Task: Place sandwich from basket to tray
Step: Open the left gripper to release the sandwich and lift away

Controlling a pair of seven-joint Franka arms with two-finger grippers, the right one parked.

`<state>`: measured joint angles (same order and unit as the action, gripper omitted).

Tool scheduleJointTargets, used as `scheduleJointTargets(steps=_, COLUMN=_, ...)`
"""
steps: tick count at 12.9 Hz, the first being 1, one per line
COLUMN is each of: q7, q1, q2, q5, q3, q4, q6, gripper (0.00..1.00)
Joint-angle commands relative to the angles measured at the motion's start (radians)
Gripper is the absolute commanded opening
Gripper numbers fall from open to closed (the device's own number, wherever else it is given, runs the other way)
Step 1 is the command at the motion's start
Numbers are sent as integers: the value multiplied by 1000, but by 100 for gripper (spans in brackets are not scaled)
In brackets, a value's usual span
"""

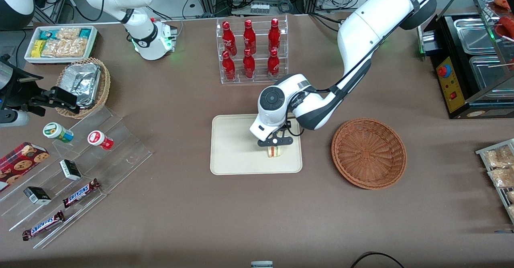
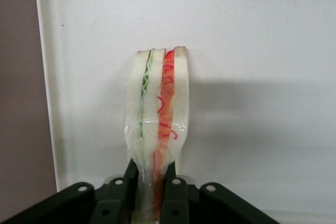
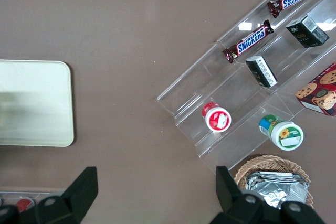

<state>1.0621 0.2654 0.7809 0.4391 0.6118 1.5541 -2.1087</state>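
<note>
While the front view gives me only a sliver of the small triangular clear-wrapped sandwich (image 1: 275,151) of pale bread under the left arm's black two-finger gripper (image 1: 275,145), the left wrist view shows me its whole cut edge: pale bread slices with a light-green layer and a red layer running lengthwise between them. In that wrist view the sandwich (image 2: 157,108) stands on edge, its long axis pointing straight out from the gripper (image 2: 151,182) across the flat cream-coloured rectangular tray (image 2: 262,77). The fingers (image 2: 170,174) are closed narrow on the wrapped end of the wedge, pinching it from both flat faces.

From the front I place the sandwich over the tray (image 1: 233,147), near the tray's corner that lies nearest the front camera and toward the working arm's end of the desk. The wide, shallow reddish-brown woven wicker basket (image 1: 368,153) sits on the brown desk (image 1: 257,211) just beside the tray, toward the working arm's end.
</note>
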Motion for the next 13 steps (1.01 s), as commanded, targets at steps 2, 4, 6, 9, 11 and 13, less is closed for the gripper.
scheduleJointTargets(steps=2, q7=33, q1=9, q2=-6, q5=12, q3=-4, q4=-67, q6=25, gripper=100)
scheduleJointTargets(steps=4, q7=35, q1=8, q2=-64, q5=-2, q3=-3, q4=-98, q6=151, gripper=100)
scheduleJointTargets(steps=6, q7=35, q1=5, q2=-150, q5=-107, q3=-7, q4=-143, q6=290, gripper=100)
scheduleJointTargets(steps=9, q7=12, q1=-58, q2=-319, q5=-264, q3=-92, q4=-158, q6=418, gripper=100)
scheduleJointTargets(steps=11, q7=-25, q1=-135, q2=-397, q5=-284, q3=-90, q4=-158, q6=522, gripper=100)
scheduleJointTargets(steps=13, q7=-136, q1=-205, q2=-468, q5=-316, q3=-92, q4=-158, q6=610, gripper=100)
